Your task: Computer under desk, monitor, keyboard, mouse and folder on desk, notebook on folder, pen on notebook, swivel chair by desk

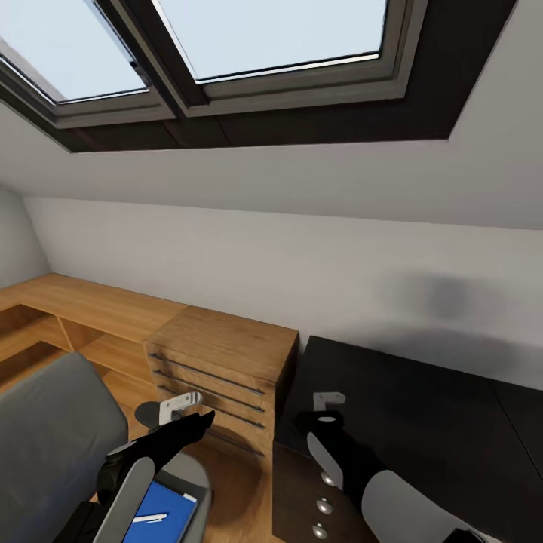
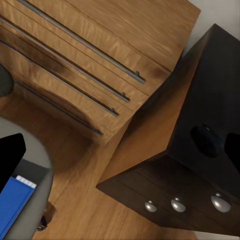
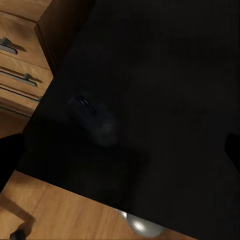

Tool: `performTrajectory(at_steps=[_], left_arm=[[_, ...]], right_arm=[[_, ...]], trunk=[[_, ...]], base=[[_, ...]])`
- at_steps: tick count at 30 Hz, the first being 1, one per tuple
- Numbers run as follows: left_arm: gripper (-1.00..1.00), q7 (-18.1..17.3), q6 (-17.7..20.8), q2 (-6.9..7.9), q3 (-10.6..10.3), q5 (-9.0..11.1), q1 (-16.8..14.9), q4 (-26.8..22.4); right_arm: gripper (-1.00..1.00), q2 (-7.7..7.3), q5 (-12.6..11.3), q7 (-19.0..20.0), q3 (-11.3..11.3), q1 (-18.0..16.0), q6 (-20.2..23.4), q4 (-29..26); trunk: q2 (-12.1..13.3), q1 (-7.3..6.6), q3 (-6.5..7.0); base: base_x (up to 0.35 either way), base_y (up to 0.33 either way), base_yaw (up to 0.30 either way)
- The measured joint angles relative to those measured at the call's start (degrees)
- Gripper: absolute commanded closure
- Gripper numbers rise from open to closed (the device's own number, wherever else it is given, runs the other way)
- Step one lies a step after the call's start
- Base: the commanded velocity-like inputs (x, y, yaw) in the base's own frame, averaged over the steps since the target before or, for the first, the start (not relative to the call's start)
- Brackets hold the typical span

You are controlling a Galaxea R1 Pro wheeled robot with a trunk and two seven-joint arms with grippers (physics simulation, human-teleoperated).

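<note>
Fingers over the desk corner, their state cannot be told.
The right arm's fingers [image 1: 329, 411] hover above the desk [image 1: 422, 407], near the dark mouse [image 3: 95, 120]; the left arm's fingers [image 1: 205, 417] hang above the floor beside the swivel chair [image 1: 45, 445], where the folder [image 1: 162, 513] carries the pen [image 1: 149, 519].

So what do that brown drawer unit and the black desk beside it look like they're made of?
The brown drawer unit looks like wood or wood veneer: warm grain, slim metal bar handles. The glossy black desk seems lacquered or laminate board, faintly reflective, with round silver knobs, probably metal.
</note>
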Motion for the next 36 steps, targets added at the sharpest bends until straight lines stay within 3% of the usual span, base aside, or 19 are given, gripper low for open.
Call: performTrajectory(at_steps=[8,15,26,36], left_arm=[[-1.00,0.02,0.03,-0.03,-0.08,0.01,0.02,-0.05],[-1.00,0.07,0.00,-0.08,-0.10,0.00,0.15,0.01],[-1.00,0.09,0.03,-0.03,-0.02,0.03,0.18,0.19],[-1.00,0.08,0.09,-0.07,-0.01,0.13,0.19,0.17]], right_arm=[[-1.00,0.09,1.50,1.02,-0.06,-0.63,-2.47,3.77],[-1.00,0.22,1.52,0.82,-0.06,-0.65,-2.50,3.37],[-1.00,0.42,1.54,0.48,0.35,-0.65,-2.36,0.66],[-1.00,0.50,1.54,0.55,0.59,-0.65,-2.32,0.13]], trunk=[[0.00,0.00,0.00],[0.00,0.00,0.00],[0.00,0.00,0.00],[0.00,0.00,-0.08]], base=[[0.000,0.000,0.000],[0.000,-0.066,0.000],[0.000,-0.273,0.000],[0.000,-0.046,0.089]])
